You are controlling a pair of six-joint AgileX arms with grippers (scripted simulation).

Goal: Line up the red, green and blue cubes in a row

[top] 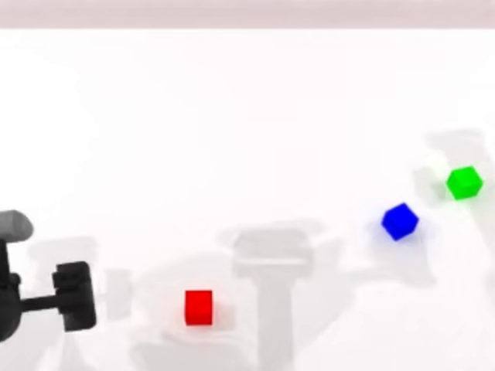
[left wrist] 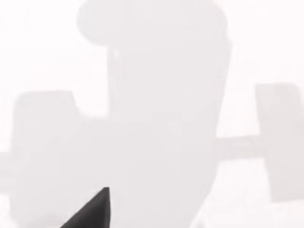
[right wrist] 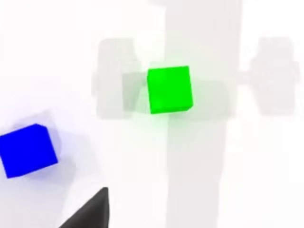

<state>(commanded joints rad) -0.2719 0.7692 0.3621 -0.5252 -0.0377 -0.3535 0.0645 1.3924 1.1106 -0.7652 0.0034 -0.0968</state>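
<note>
- Red cube [top: 199, 307] sat on the white table [top: 247, 116] at lower centre-left of the top view, square to the frame edges and well apart from the other two cubes.
- Blue cube [top: 400, 221] lay at right of centre in the top view, turned at an angle to the frame edges.
- Green cube [top: 465, 183] rested near the right edge of the top view, up and to the right of the blue one, near it but not touching.
- Formed a rising diagonal from lower left to right in the top view, with a wide gap after red and a short gap between blue and green.
- Left gripper [top: 75, 296] showed at the lower left of the top view, black, near the frame's left edge and left of the red cube, touching none of the cubes; open or closed could not be told.
- Left wrist view gave only bare table with pale shadows and a dark tip [left wrist: 92, 211] at its lower edge.
- Right gripper stayed out of the top view; its state could not be told.
- Right wrist view held the green cube [right wrist: 169, 90] near centre, the blue cube [right wrist: 27, 150] at the left edge, and a dark tip [right wrist: 92, 211] at the bottom.
</note>
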